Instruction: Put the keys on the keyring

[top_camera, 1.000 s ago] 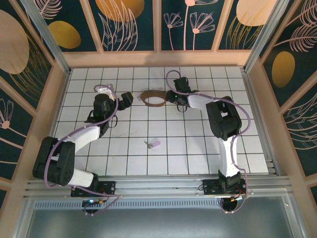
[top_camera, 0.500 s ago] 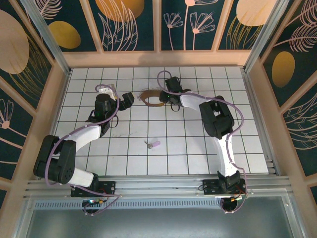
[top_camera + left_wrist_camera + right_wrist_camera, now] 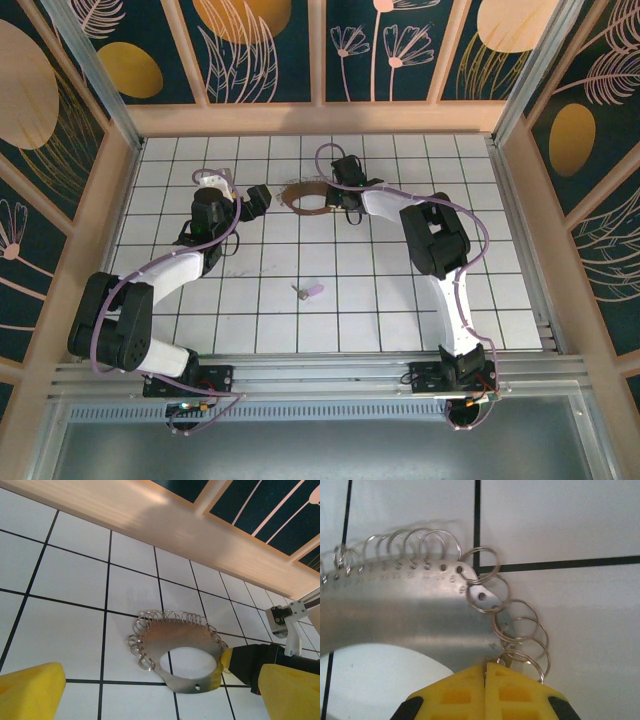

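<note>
The keyring (image 3: 306,199) is a flat grey metal hoop lying on the white tiles at the back, with several small wire rings along its far rim (image 3: 170,617). My right gripper (image 3: 334,196) is shut on the hoop's right rim, its yellow fingers (image 3: 465,692) pressed together over the plate edge (image 3: 420,615) beside the small rings. My left gripper (image 3: 262,198) stands open just left of the hoop, with the keyring (image 3: 186,641) ahead between its yellow fingertips (image 3: 31,690). The pale lilac key (image 3: 310,291) lies alone on the tiles nearer the middle.
A wooden back wall (image 3: 320,120) runs close behind the keyring. Wooden side rails (image 3: 105,220) border the tiled floor. The right arm's purple cable (image 3: 325,158) loops above the hoop.
The right gripper moved left onto the keyring's right rim and closed on it. The left gripper stayed open and edged slightly toward the hoop. The key has not moved.
</note>
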Robot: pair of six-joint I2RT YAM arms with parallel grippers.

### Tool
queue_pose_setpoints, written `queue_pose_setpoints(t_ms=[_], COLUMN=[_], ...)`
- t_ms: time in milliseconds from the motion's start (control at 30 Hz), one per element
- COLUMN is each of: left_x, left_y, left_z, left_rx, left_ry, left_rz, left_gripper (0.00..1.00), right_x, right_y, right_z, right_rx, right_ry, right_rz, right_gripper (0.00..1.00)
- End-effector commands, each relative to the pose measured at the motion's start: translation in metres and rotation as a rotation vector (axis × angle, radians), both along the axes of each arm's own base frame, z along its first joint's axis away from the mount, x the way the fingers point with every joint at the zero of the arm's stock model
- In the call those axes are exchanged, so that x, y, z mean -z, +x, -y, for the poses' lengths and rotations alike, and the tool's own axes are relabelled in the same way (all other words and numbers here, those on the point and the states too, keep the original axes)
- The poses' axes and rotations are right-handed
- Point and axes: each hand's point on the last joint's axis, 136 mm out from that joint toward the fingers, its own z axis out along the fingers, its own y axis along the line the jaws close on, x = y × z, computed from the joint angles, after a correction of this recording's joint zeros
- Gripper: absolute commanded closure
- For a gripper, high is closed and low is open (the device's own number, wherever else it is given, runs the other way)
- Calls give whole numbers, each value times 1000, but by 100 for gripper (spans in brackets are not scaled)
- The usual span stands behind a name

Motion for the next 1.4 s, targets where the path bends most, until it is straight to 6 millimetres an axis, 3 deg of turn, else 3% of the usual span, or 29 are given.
queue_pose_setpoints(t_ms=[0,167,200,533,833,1067,1200,1300,1367], left_x=[-10,-14,-15,-21,-21,-22,-22,-21,-20], left_y=[1,-1,-2,-16,-39,-47,-45,-45,-45], left_z=[6,7,7,13,17,24,27,29,29], left_rx=[17,23,26,59,67,81,88,93,95], left_ry=[-23,-25,-26,-34,-44,-45,-42,-42,-40], left_rz=[12,15,15,10,8,8,1,-2,-4], left_gripper=[1,1,1,1,1,2,1,1,1], right_x=[3,-8,-11,-24,-14,-2,-23,-49,-59], right_y=[-12,-21,-30,-92,-147,-168,-164,-164,-166], right_z=[3,7,-1,-6,3,13,16,19,23], right_rx=[-17,-24,-46,-106,-148,-163,-139,-125,-117], right_ry=[-47,-58,-64,-86,-111,-127,-110,-80,-71], right_rz=[-18,-7,-3,15,-16,-42,4,54,71], right_gripper=[100,100,100,100,100,100,57,48,47])
